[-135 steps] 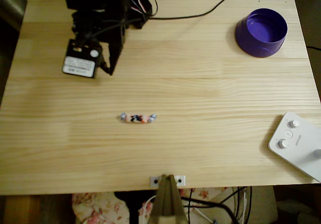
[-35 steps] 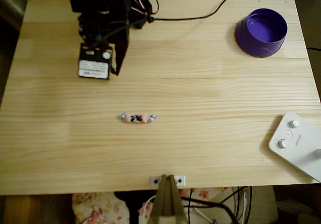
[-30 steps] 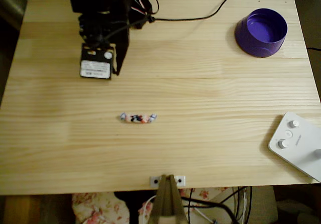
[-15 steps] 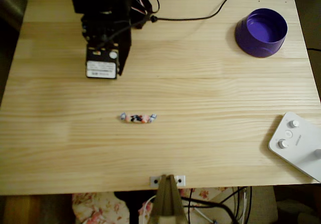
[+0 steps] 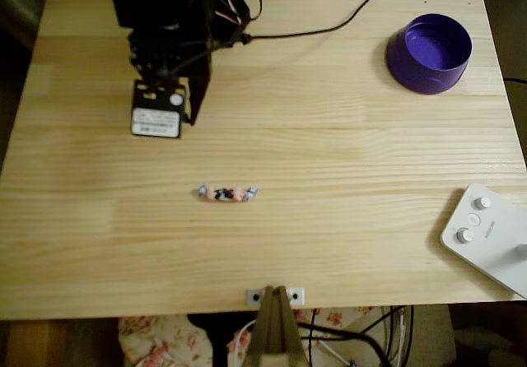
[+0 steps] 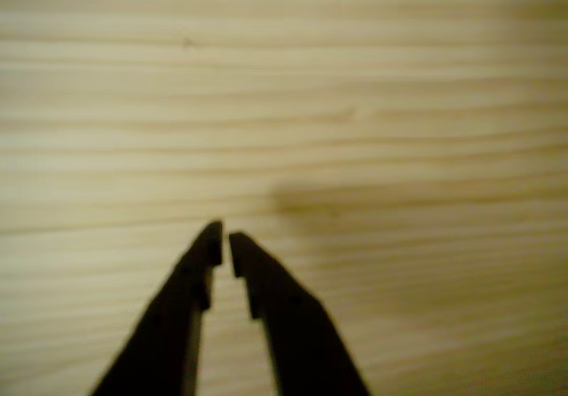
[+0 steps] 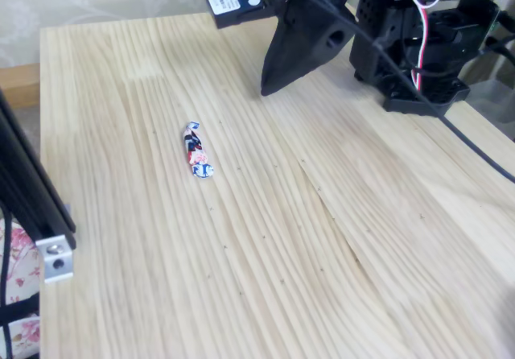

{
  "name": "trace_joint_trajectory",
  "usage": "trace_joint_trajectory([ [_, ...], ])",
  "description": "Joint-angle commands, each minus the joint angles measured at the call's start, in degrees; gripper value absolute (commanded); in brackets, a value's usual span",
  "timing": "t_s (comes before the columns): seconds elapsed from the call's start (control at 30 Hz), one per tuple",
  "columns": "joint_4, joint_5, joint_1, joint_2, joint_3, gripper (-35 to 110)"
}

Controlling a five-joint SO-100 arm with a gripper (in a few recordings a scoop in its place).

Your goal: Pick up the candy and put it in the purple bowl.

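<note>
The candy (image 5: 226, 192), a small speckled wrapped sweet with twisted ends, lies flat on the wooden table (image 5: 329, 178), left of centre in the overhead view; it also shows in the fixed view (image 7: 196, 150). The purple bowl (image 5: 409, 64) stands empty at the far right corner. My black gripper (image 5: 186, 122) hangs above the far left of the table, well behind the candy and far from the bowl. In the wrist view the gripper (image 6: 222, 236) has its fingertips almost touching, holding nothing, over bare wood. The fixed view shows the gripper (image 7: 265, 91) pointing down.
A white button device (image 5: 488, 235) sits at the near right corner. A black cable (image 5: 329, 25) runs across the far side toward the arm base. A metal bracket (image 5: 275, 295) on a post stands at the near edge.
Over the earlier frames the gripper head drifted right, then in the last half second shifted slightly left and toward the front. The candy and bowl have not moved.
</note>
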Motion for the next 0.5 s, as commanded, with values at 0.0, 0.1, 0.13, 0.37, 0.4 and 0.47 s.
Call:
trace_joint_trajectory([
  [0.0,-2.4,0.2,1.2,-5.6,-10.5,-1],
  [0.1,-3.7,0.3,1.4,-11.1,-15.0,-1],
  [0.13,-4.0,0.2,1.4,-13.1,-16.6,-1],
  [0.37,-7.1,-3.5,1.1,-25.6,-26.7,-1],
  [0.4,-7.5,-4.7,1.0,-27.1,-28.1,-1],
  [0.47,-8.2,-8.3,0.6,-30.1,-30.5,-1],
])
